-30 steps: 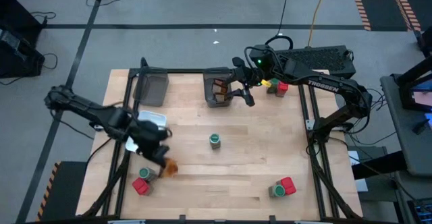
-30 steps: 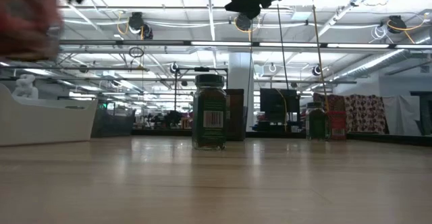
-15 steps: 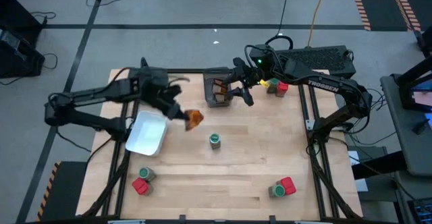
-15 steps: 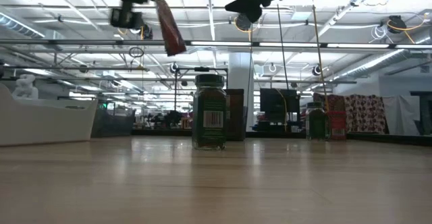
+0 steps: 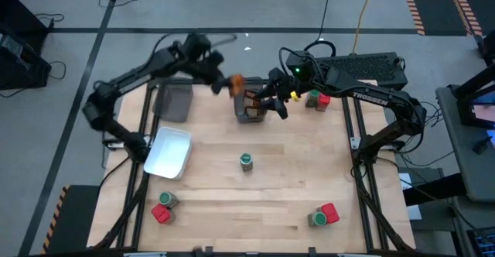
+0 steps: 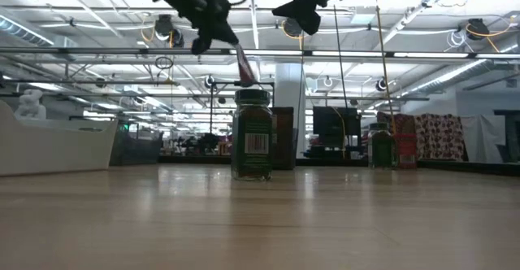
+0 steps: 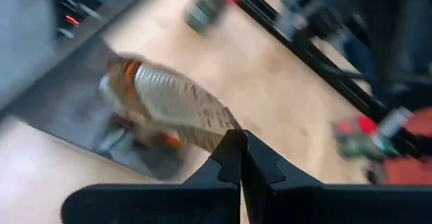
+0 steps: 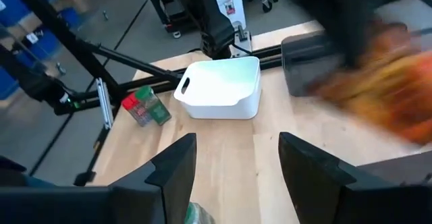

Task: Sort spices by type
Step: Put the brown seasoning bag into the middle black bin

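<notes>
Swinging up from seven o'clock, our left gripper (image 5: 224, 83) pinches a brown-orange packet (image 5: 237, 82); we centre over the bin (image 5: 249, 118) at twelve before releasing, right gripper (image 5: 276, 102) half open beside it

Two dark robot arms with matte black links

The left arm (image 5: 128, 79) is showing slim black tubes joined by thicker rounded joints, and a thin dark cable is looping near its wrist. The right arm (image 5: 387, 106) is wearing white "TROSSEN" lettering on its black link, and a small green light is glowing near its gripper. The right gripper (image 8: 233, 173) is showing two broad, dark grey fingers (image 8: 172, 173) with smooth angled faces.
</notes>
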